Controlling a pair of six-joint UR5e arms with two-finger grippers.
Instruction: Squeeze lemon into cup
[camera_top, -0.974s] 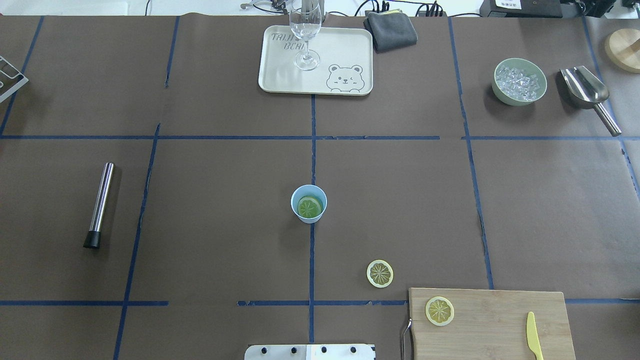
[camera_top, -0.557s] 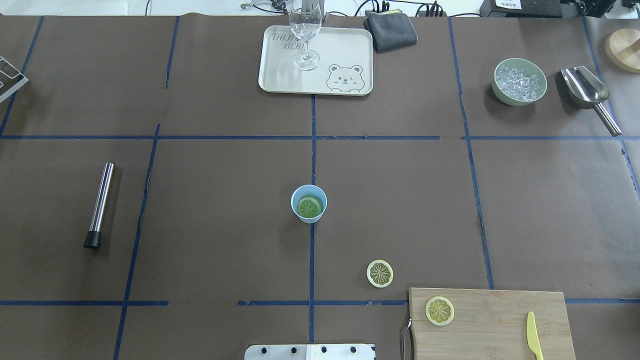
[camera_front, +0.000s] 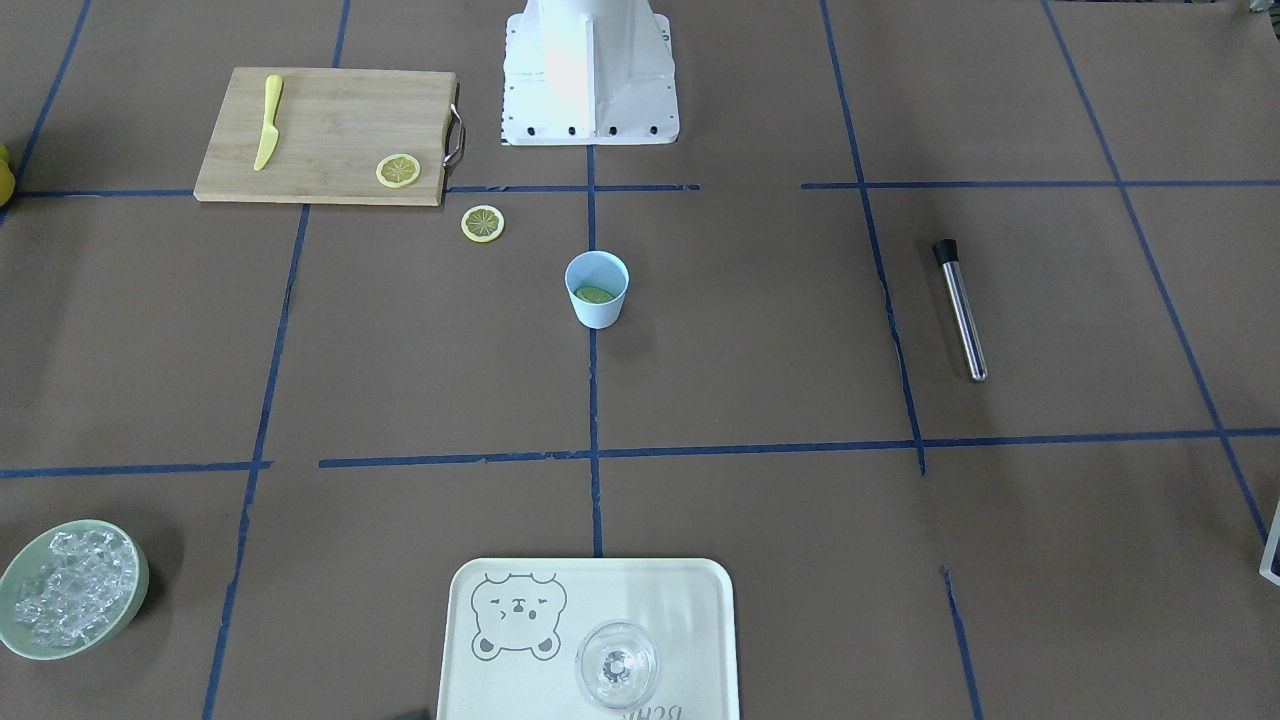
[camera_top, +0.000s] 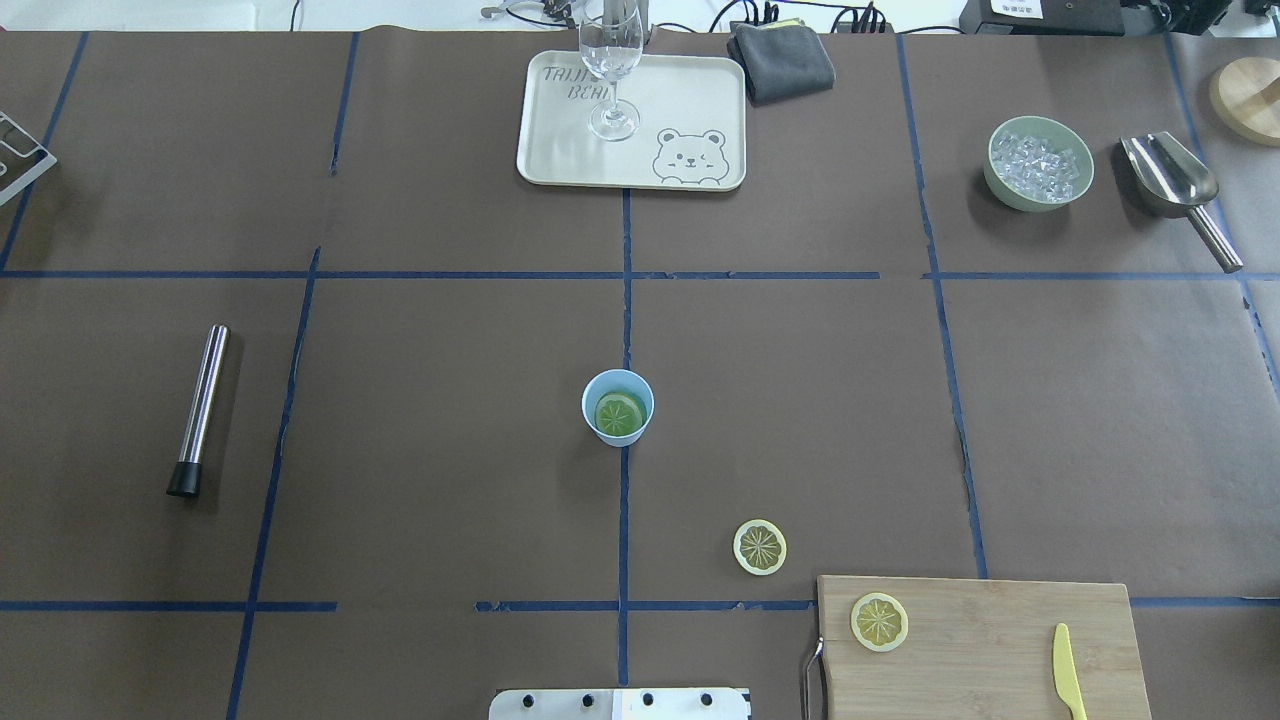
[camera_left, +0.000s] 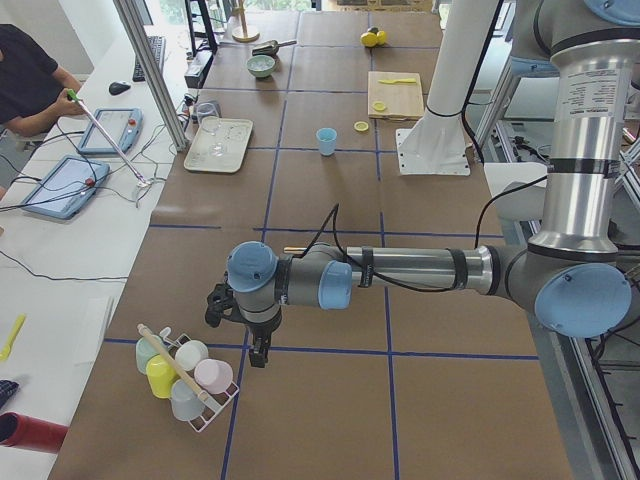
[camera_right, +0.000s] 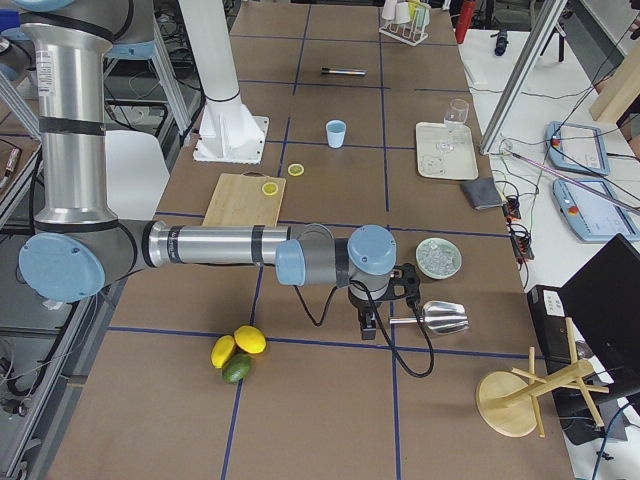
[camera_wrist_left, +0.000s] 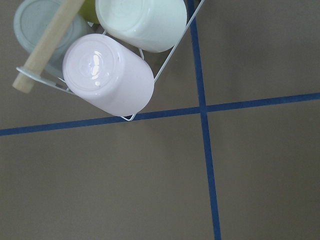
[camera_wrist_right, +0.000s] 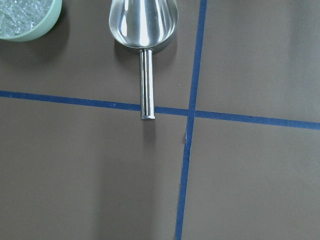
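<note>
We are finding nothing changed on the table since a second ago: the overhead view is showing every item exactly where it lay before. The light-blue cup (camera_front: 597, 308) is standing upright on the centre tape line, and the lemon slice (camera_top: 620, 413) is lying down inside it, looking greenish against the blue inside. A second slice (camera_top: 760, 547) is resting on the brown paper between the cup and the bamboo cutting board (camera_top: 1000, 640). A third slice (camera_top: 879, 621) is sitting on the board itself, well apart from the yellow knife (camera_top: 1066, 672).

Neither arm is reaching into the overhead or front views. In the side views we are seeing the left gripper (camera_left: 257, 355) hanging over the table's left end, just beside a wire rack of upturned cups (camera_left: 185, 375). The right gripper (camera_right: 368, 325) is hanging over the right end, near the steel scoop (camera_wrist_right: 143, 20) and the bowl of ice (camera_right: 438, 257). We cannot tell whether either gripper's fingers are parted or closed, and the wrist views are showing no fingers at all.
</note>
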